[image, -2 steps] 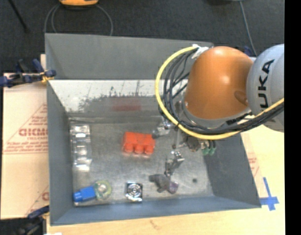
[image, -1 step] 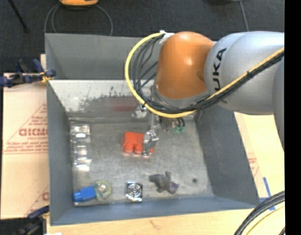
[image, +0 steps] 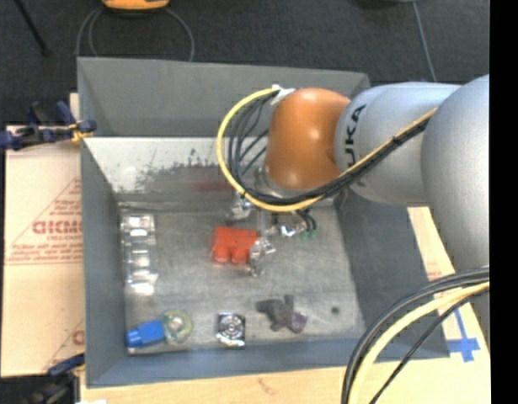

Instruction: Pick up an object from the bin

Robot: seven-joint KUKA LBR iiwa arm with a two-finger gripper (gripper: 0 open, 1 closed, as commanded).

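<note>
Block (image: 232,245) — red, chunky, just beside jaws

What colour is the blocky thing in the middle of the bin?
The block is red, seen best in the camera view.

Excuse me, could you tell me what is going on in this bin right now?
A KUKA arm reaches into the grey bin from the right. Its hand sits low in the middle, just beside a red block; whether it grips the block cannot be told. A clear plastic piece lies at the left, and a blue piece, a small metal part and a dark piece lie along the near wall.
</note>
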